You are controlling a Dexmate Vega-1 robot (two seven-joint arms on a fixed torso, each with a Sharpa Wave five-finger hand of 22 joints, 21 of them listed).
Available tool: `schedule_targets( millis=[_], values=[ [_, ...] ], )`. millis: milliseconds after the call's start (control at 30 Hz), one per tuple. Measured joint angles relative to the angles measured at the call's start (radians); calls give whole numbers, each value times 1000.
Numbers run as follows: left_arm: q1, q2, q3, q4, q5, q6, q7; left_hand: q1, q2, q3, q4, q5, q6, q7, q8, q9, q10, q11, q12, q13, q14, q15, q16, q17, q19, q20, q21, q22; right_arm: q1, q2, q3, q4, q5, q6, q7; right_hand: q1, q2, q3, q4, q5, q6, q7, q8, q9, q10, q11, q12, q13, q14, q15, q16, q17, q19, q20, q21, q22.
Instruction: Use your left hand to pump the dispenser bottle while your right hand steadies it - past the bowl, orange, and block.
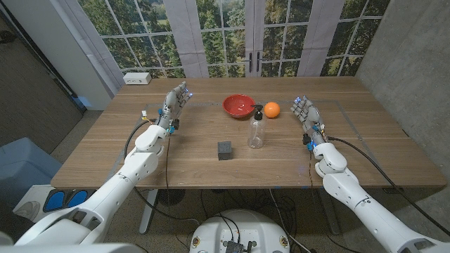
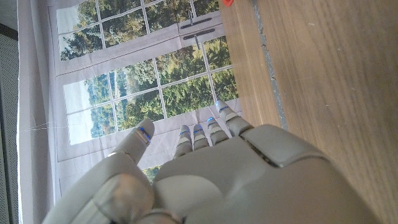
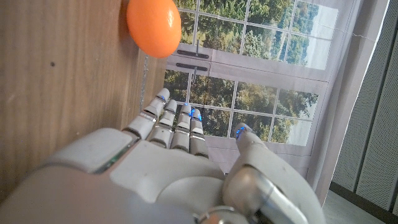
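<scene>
A clear dispenser bottle (image 1: 256, 132) with a black pump stands upright at the middle of the wooden table (image 1: 190, 158). Behind it sit a red bowl (image 1: 239, 105) and an orange (image 1: 271, 109); the orange (image 3: 153, 26) also appears past my right fingers. A dark block (image 1: 224, 150) lies left of and nearer than the bottle. My left hand (image 1: 174, 104) is raised at the far left, fingers straight and apart, holding nothing. My right hand (image 1: 306, 112) stands likewise at the right, well clear of the bottle. The wrist views show both hands' (image 2: 205, 174) (image 3: 168, 168) fingers extended toward the windows.
A white box (image 1: 137, 78) lies at the table's far left corner. A sliver of the red bowl (image 2: 227, 2) peeks in at the left wrist picture's edge. Windows and white curtains stand behind the table; a grey wall runs along the right side.
</scene>
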Motion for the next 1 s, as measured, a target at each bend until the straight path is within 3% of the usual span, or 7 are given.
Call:
schedule_targets(
  millis=[433,600,667,1000],
  values=[
    [3,1,-2,-2,0,-7,2,0,0,-4,-4,0,0,0,0,0,0,0,0,0,0,0,0,0,0,0,-4,0,-73,-22,12,-84,-34,6,-63,12,-12,0,-8,0,5,5,0,0,5,5,0,0,1,1,0,0,4,4,0,5],
    [7,2,-2,-6,0,-7,2,0,0,-4,-4,0,0,0,0,0,0,0,0,0,0,0,0,1,0,0,-4,0,-73,-22,12,-84,-46,8,-86,12,-12,-3,-11,0,5,5,0,0,5,5,0,0,5,5,0,0,3,4,0,5],
    [10,3,-3,-9,0,-11,0,0,0,-4,-4,0,0,0,0,0,0,0,0,0,0,0,0,3,0,0,-4,0,-115,-34,21,-129,-50,8,-94,12,-12,0,-14,0,5,5,0,0,5,5,0,0,7,7,0,0,3,4,0,5],
    [19,10,-9,-19,-3,-14,0,0,0,-4,-4,0,0,0,0,0,-4,-4,0,0,0,0,0,2,0,0,-4,0,-158,-50,26,-181,-77,1,-126,12,-12,-3,-19,0,5,5,0,0,5,5,0,0,7,7,0,0,3,4,-8,5]
  ],
)
